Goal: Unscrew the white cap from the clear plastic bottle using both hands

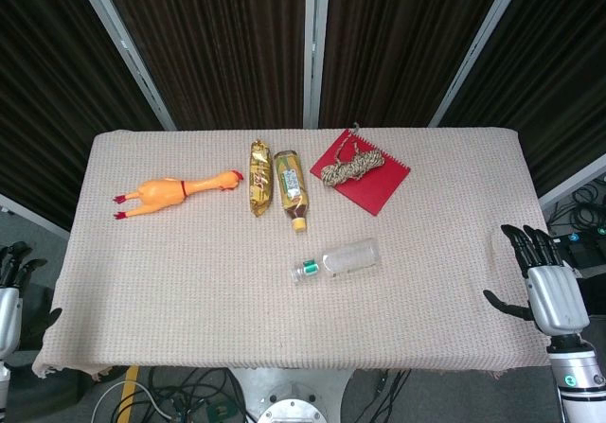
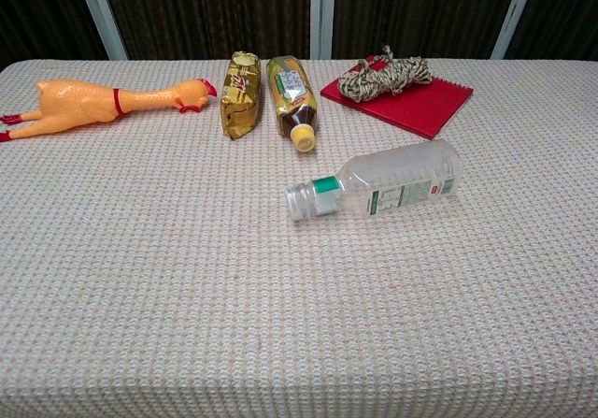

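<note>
The clear plastic bottle (image 1: 339, 260) (image 2: 388, 186) lies on its side near the table's middle, its white cap (image 1: 297, 273) (image 2: 299, 201) pointing left, with a green band behind the cap. My right hand (image 1: 547, 286) hovers off the table's right edge, fingers spread, holding nothing. At the far left edge of the head view, my left hand (image 1: 11, 286) sits beside the table's left side, fingers apart and empty. Both hands are far from the bottle. The chest view shows neither hand.
A rubber chicken (image 1: 175, 194) lies at the left. A gold snack packet (image 1: 260, 177) and a brown drink bottle with a yellow cap (image 1: 292, 189) lie behind the clear bottle. A red notebook (image 1: 365, 175) with a rope coil (image 1: 350, 166) sits at the back right.
</note>
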